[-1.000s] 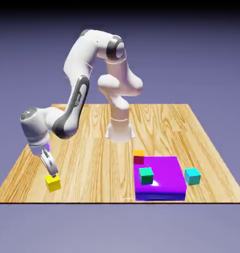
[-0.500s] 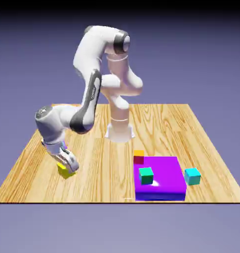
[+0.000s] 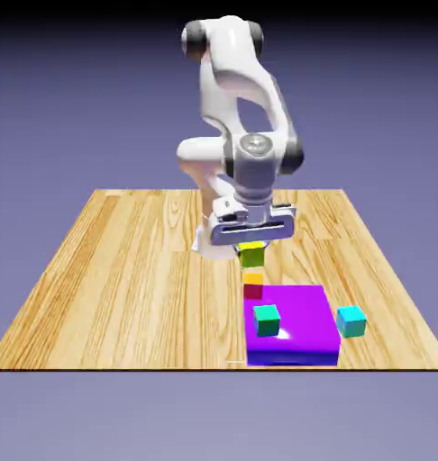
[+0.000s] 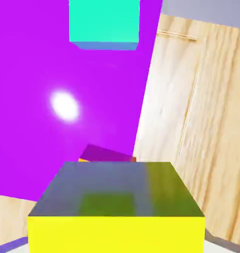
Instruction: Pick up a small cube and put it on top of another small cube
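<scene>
The yellow cube [image 3: 251,256] is up in the air, held between the 2 fingers of the pincer [image 3: 251,245], just above the orange-and-red cube [image 3: 253,286] in the exterior view. That lower cube sits on the purple block [image 3: 299,320], near its back left corner in the exterior view. On the block also rests 1 green cube [image 3: 267,320]; 1 cyan cube [image 3: 351,321] lies just beside it, on the wooden counter [image 3: 132,288].

Hand view: yellow cube [image 4: 116,234] runs off the bottom edge and hides most of the orange-and-red cube [image 4: 108,153]. Green cube [image 4: 104,22] and purple block [image 4: 43,74] cut off by frame. Gripper [image 3: 252,245] fingertips mostly hidden, exterior view.
</scene>
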`<state>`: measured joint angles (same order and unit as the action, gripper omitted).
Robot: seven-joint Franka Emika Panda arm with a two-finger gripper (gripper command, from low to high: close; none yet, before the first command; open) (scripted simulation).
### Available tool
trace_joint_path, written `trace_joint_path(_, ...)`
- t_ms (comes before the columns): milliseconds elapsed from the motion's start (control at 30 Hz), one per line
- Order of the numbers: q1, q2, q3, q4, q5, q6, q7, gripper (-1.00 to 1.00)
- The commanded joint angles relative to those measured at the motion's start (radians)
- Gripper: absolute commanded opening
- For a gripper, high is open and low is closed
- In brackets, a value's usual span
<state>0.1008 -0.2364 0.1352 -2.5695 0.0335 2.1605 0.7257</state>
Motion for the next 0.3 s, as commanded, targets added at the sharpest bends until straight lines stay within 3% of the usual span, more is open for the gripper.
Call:
trace_joint_path(0, 0.000, 0.027, 0.001, -0.017, -0.007, 0.043, 0.005, -1.00)
trace_joint_path(133, -0.001, 0.131, 0.003, -0.082, -0.021, 0.212, 0.017, -1.00)
trace_joint_path(167, -0.001, 0.131, 0.003, -0.082, -0.021, 0.212, 0.017, 1.00)
trace_joint_path(267, -0.001, 0.077, 0.002, -0.049, -0.014, 0.125, 0.011, 1.00)
